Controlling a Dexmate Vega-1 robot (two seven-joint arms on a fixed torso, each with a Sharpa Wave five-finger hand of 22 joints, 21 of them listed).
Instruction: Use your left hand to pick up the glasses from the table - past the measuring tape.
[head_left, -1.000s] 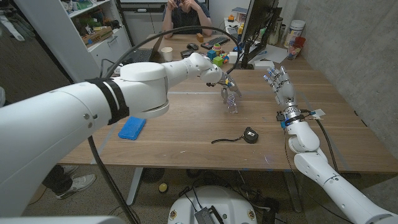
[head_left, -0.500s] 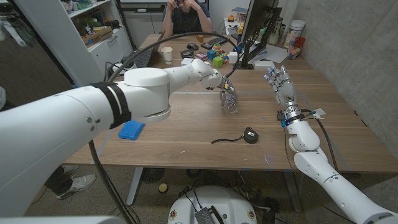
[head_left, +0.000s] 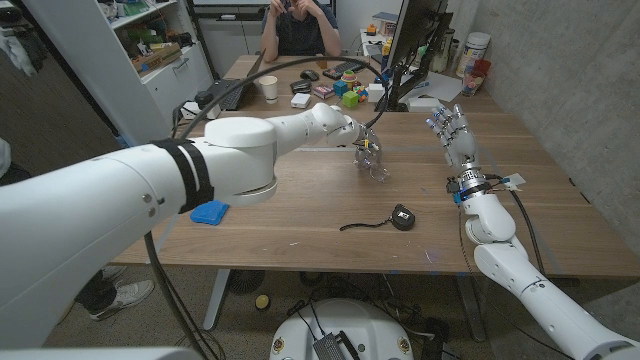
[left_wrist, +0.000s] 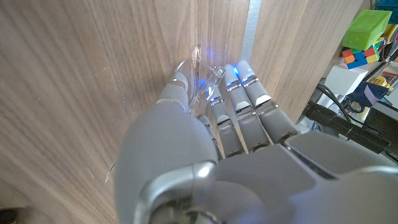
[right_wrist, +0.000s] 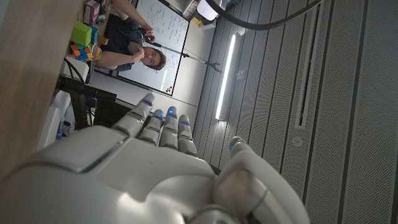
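Left hand (head_left: 367, 150): we pinch the clear glasses (head_left: 376, 168), far past the measuring tape (head_left: 402, 215).
Right hand (head_left: 453, 135): upright, fingers apart, holding nothing, clear of our reach.

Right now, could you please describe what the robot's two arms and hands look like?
Both arms are glossy white rounded shells. The left arm has a black band and a black cable. The right arm has black wrist hardware with blue accents. The hands' silver-grey segmented fingers have blue-lit tips.
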